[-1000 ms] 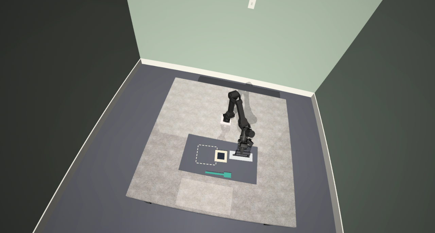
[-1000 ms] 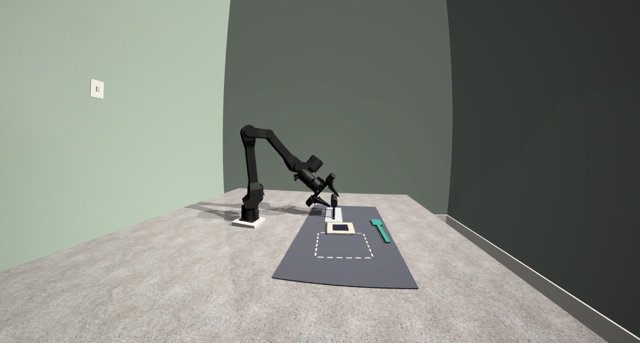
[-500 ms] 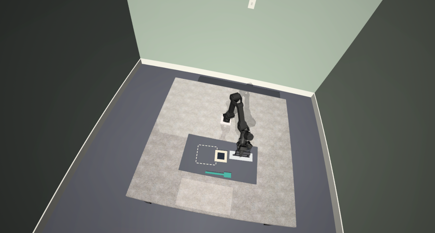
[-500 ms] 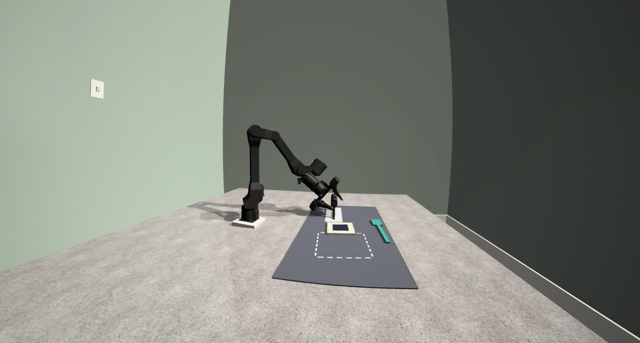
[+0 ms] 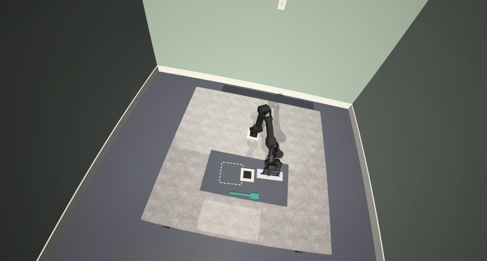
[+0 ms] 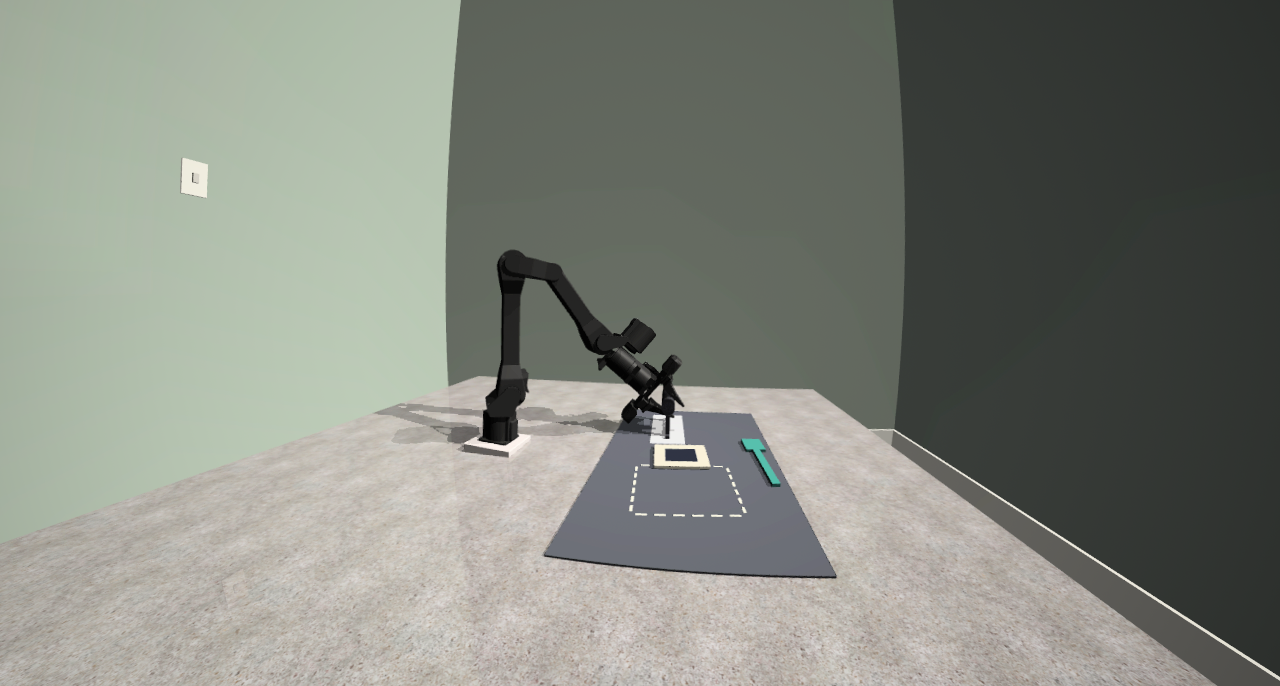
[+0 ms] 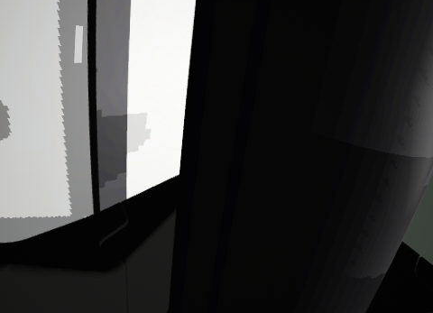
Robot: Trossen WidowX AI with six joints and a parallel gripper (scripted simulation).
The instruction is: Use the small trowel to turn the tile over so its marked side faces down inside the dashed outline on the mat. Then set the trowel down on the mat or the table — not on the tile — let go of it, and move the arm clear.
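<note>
Straddling the upright black handle of the white-bladed trowel point(image 5: 279, 178) point(image 6: 677, 433) point(image 7: 158, 78), the claw point(image 5: 271, 172) point(image 6: 670, 401) point(image 7: 262, 192) is partly closed; I cannot tell whether it grips. The tile point(image 5: 247, 174) point(image 6: 681, 455) lies flat on the mat point(image 5: 269, 194) point(image 6: 689, 548), dark square up, between the trowel and most of the dashed outline point(image 5: 220, 172) point(image 6: 689, 514), overlapping its near edge.

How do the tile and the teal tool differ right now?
The tile is squarish; the teal tool has a long, narrow handle and a wider head. The tile is cream with a dark central square; the teal tool is plain teal. Both lie flat on the mat.
</note>
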